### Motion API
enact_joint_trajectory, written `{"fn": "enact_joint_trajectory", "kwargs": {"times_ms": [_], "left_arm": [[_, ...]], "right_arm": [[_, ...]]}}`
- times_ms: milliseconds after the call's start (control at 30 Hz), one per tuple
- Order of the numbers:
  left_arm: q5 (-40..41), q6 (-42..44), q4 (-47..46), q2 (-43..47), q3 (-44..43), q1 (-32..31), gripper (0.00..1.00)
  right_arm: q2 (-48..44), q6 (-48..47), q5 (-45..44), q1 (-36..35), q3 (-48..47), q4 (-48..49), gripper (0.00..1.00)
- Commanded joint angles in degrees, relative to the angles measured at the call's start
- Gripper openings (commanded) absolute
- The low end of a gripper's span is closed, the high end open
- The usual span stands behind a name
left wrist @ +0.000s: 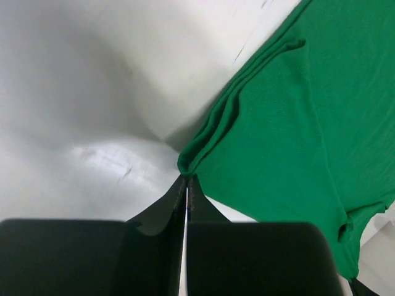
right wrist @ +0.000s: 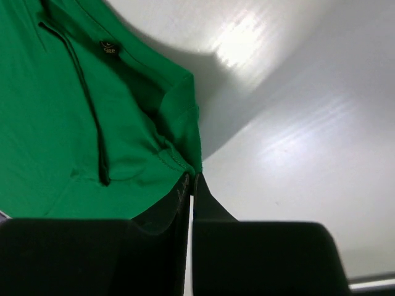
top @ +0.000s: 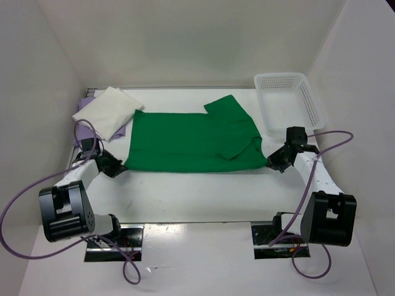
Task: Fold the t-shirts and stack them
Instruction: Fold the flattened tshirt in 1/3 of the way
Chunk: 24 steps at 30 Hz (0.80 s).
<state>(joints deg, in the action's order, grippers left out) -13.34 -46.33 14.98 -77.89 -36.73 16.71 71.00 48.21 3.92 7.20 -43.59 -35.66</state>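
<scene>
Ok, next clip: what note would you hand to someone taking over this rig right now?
Tools: the left tool is shut on the near-left corner of the green t-shirt; the right tool is shut on its near-right corner.
Things: the green t-shirt lies on the table, partly folded. The cream t-shirt lies folded on the lavender t-shirt, far left. The white basket is far right.
Done: two shirts stacked.
Left: finish folding the green one and add it to the stack.
</scene>
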Motion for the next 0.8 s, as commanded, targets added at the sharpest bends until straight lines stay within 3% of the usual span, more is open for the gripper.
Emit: {"fn": "enact_joint_trajectory", "kwargs": {"times_ms": [0, 133, 200, 233, 300, 367, 400, 500, 533, 567, 600, 667, 767], "left_arm": [[-0.2, -0.6, 6.7, 5.8, 1.9, 1.2, 0.01], [-4.7, -3.6, 10.7, 13.4, 3.2, 2.9, 0.12], [-5.2, -4.2, 14.1, 14.3, 2.7, 2.9, 0.14], [-6.3, -4.2, 14.6, 14.3, 2.7, 2.9, 0.28], [-7.0, -4.2, 15.9, 14.3, 2.7, 3.6, 0.58], [-7.0, -3.7, 16.4, 15.0, 0.2, 3.6, 0.93], [-6.2, -2.7, 17.1, 15.0, -1.0, 3.6, 1.0], [-5.4, -0.1, 17.0, 13.5, -6.6, 3.6, 1.0], [-5.4, 0.4, 16.4, 13.5, -7.8, 3.6, 1.0], [-5.4, 1.0, 13.4, 12.8, -8.6, 3.6, 1.0], [-7.9, 1.0, 10.9, 11.5, -8.6, 2.2, 1.0], [-9.2, 0.3, 5.7, 10.2, -8.6, -1.8, 0.6], [-6.7, -1.7, 2.2, 6.9, -9.3, -10.4, 0.12]], "right_arm": [[-1.3, -2.7, -0.1, 1.1, -4.3, -11.9, 0.0], [-2.9, -4.3, -0.2, -1.0, -6.2, -15.9, 0.0], [-3.4, -5.4, -1.1, -1.0, -7.5, -17.9, 0.06], [-3.4, -5.9, -1.1, -1.6, -8.9, -18.8, 0.23], [-3.4, -7.8, -1.6, -2.7, -9.9, -19.4, 0.42], [-3.4, -9.4, -2.3, -3.2, -11.5, -20.2, 0.5], [-3.4, -9.4, -2.9, -3.2, -12.2, -20.2, 0.51], [-1.9, -12.5, -3.4, -5.5, -15.8, -18.2, 0.54], [-1.0, -14.7, 0.2, -6.6, -16.4, -16.7, 0.51], [0.4, -14.7, 1.3, -7.7, -16.4, -15.7, 0.43], [1.8, -15.3, 2.9, -10.3, -15.3, -14.3, 0.21], [5.3, -14.1, 9.2, -12.8, -12.8, -6.6, 0.0], [8.7, -11.7, 9.8, -18.2, -7.2, 4.0, 0.0]]}}
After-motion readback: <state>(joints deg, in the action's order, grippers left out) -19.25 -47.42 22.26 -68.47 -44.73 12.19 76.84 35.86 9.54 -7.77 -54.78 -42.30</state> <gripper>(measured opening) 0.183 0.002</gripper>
